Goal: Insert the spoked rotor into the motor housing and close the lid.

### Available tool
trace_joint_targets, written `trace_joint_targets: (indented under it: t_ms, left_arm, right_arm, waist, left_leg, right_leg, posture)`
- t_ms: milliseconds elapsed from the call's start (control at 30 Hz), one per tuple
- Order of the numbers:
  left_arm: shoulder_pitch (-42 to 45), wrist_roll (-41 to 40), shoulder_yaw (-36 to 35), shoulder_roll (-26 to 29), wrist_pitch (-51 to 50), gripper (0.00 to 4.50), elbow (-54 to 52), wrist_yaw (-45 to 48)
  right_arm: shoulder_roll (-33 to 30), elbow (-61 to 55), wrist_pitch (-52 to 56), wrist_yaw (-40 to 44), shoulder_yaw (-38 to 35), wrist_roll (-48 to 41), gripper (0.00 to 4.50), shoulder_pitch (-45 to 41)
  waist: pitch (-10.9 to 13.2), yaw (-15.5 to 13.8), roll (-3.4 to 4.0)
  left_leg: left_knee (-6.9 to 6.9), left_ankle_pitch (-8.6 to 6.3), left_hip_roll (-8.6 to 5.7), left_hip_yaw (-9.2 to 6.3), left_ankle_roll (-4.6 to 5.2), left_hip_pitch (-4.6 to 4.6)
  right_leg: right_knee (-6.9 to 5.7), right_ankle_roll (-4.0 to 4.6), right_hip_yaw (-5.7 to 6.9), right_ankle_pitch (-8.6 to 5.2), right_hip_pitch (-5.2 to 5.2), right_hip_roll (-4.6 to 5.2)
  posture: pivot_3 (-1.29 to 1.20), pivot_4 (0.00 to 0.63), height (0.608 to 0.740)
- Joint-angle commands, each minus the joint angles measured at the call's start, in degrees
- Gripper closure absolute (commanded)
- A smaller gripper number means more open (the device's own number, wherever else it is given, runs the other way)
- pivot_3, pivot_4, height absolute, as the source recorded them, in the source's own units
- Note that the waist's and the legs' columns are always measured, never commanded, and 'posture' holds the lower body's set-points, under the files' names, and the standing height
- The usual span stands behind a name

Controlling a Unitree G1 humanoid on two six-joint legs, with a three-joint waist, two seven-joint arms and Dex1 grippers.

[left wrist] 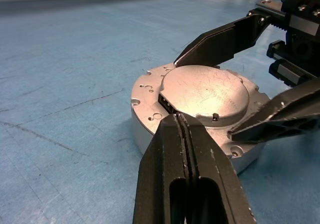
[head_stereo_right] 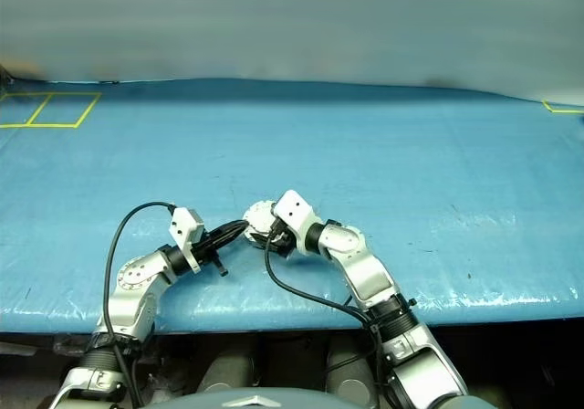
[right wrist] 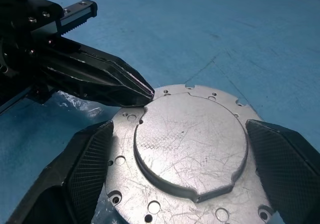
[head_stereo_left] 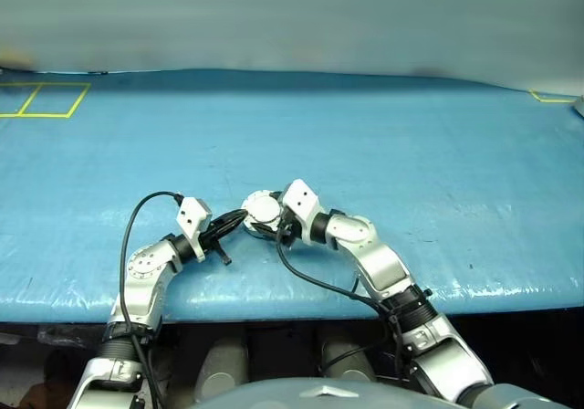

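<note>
The motor housing (left wrist: 144,120), a squat silver cup, sits on the blue table (head_stereo_left: 411,153) close to the front edge. Its lid (right wrist: 190,139) lies flat on top with the plain silver face and raised circle up. The spoked rotor is hidden. My left gripper (left wrist: 176,123) is shut, and its tip touches the housing's top rim beside the lid. My right gripper (right wrist: 179,125) is open, with one black finger (right wrist: 85,169) on each side of the housing. I cannot tell whether those fingers touch it. The left gripper's tip (right wrist: 146,93) meets the rim from the opposite side.
Blue sheeting covers the table, with yellow tape squares at the far left (head_stereo_left: 46,99) and far right (head_stereo_left: 552,97). Both arms meet over the housing (head_stereo_left: 262,212) near the table's front edge (head_stereo_left: 301,309). A black cable (head_stereo_left: 315,279) hangs from the right wrist.
</note>
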State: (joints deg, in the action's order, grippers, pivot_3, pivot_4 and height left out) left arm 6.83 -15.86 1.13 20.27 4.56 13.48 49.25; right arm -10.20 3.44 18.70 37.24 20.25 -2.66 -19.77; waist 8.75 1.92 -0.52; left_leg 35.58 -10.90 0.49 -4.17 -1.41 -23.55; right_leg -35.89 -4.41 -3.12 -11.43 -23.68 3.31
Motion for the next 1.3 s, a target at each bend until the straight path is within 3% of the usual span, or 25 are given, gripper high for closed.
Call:
trace_joint_targets:
  t_ms: [33,233,400,600,933,1033,1300]
  left_arm:
    - [-0.9,1.7,1.0,0.0,-0.9,4.5,1.6,-0.9]
    - [-0.9,1.5,0.8,0.0,-0.8,4.5,1.8,-1.1]
    - [-0.7,1.6,1.1,-0.1,-0.6,4.5,2.1,-1.0]
    - [-0.4,1.6,1.1,0.2,-0.7,4.5,2.1,-0.8]
    - [-0.2,1.8,1.1,0.3,-0.4,4.5,2.1,-0.9]
    - [-0.2,1.9,1.0,0.4,-0.3,4.5,2.1,-1.0]
    - [-0.5,1.8,1.0,0.4,-0.4,4.5,1.9,-0.9]
  right_arm:
    - [-1.1,-5.3,2.4,0.7,-2.7,-3.0,0.05,1.9]
    - [1.4,-15.0,13.0,-0.5,-12.7,-17.3,0.05,4.5]
    - [2.1,-11.9,23.7,-3.0,-20.6,-26.1,0.05,5.5]
    - [4.8,-8.6,32.2,-4.4,-23.3,-32.9,0.05,7.0]
    - [9.7,-4.9,36.9,-7.3,-25.4,-38.5,0.05,5.6]
    - [10.5,-3.3,37.5,-8.1,-26.4,-39.5,0.65,5.4]
    - [10.3,-2.6,37.3,-8.8,-25.9,-39.8,3.18,5.5]
  waist:
    - [0.0,0.0,0.0]
    - [0.1,0.0,0.02]
    - [0.1,-0.3,0.0]
    - [0.1,-0.3,0.06]
    - [0.1,-0.3,0.06]
    - [0.1,-0.3,0.07]
    - [0.1,-0.2,0.09]
  left_leg:
    - [0.0,0.0,0.0,-0.01,0.0,0.0]
    - [0.0,0.0,0.02,-0.01,0.0,-0.24]
    - [-0.04,0.0,0.0,-0.01,0.0,-0.26]
    - [-0.15,0.0,0.02,0.01,0.01,-0.25]
    - [-0.16,0.0,0.01,0.01,0.01,-0.26]
    - [-0.18,0.0,0.02,-0.01,0.0,-0.26]
    - [-0.21,0.0,0.02,-0.01,0.0,-0.25]
  right_leg:
    - [0.0,0.0,0.01,0.0,0.0,0.0]
    - [-0.02,0.0,0.03,0.0,0.01,0.01]
    - [0.01,0.01,0.04,-0.01,0.0,0.02]
    - [0.01,0.07,0.04,-0.04,-0.05,0.02]
    - [0.02,0.06,0.05,-0.05,-0.06,0.02]
    - [0.02,0.07,0.07,-0.05,-0.06,0.02]
    - [0.03,0.08,0.07,-0.06,-0.06,0.02]
  posture:
    - [0.0,0.15,0.74]
    - [0.0,0.15,0.74]
    - [0.0,0.15,0.74]
    - [0.0,0.15,0.74]
    - [0.0,0.15,0.74]
    - [0.0,0.15,0.74]
    - [0.0,0.15,0.74]
